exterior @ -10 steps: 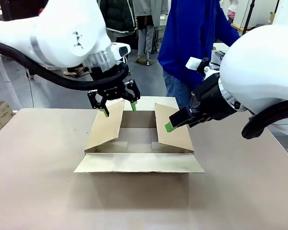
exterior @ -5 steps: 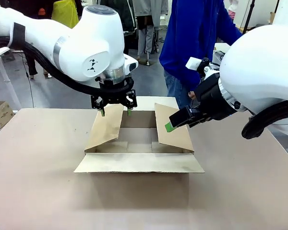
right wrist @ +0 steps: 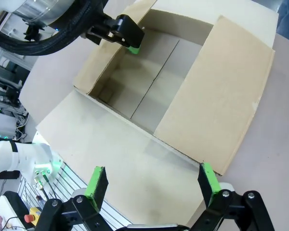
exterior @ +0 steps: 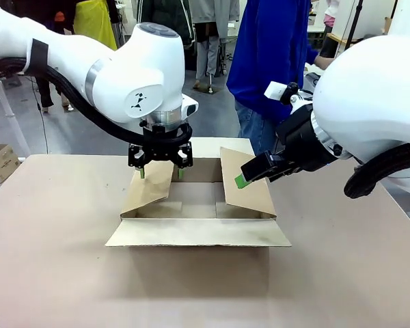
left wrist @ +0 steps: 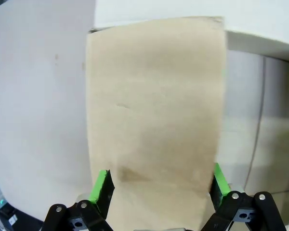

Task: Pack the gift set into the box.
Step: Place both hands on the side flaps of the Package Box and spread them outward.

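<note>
**Brown cardboard box open on the worktop**

Brown cardboard makes up the one big box (exterior: 198,208). It sits in the middle of the smooth, pale tan worktop (exterior: 55,266). The box is a rectangle with four flat flaps, all open. The near flap (exterior: 198,232) lies out flat toward the robot. The far flap (exterior: 215,145) leans away toward the person. The left flap (exterior: 150,186) and the right flap (exterior: 249,186) both stand up at a slant. Inside, the plain cardboard floor of the box shows, with a seam down the middle.

Two grippers are at the box, each black with two green pads. The left gripper (exterior: 160,171) points down over the top end of the left flap. Its fingers are spread wide, with the flap between them; whether the pads touch the flap is unclear. The right gripper (exterior: 244,179) is beside the right flap, and in its wrist view its fingers are wide apart with nothing between them.

One person in a blue top (exterior: 270,55) stands at the far side.
</note>
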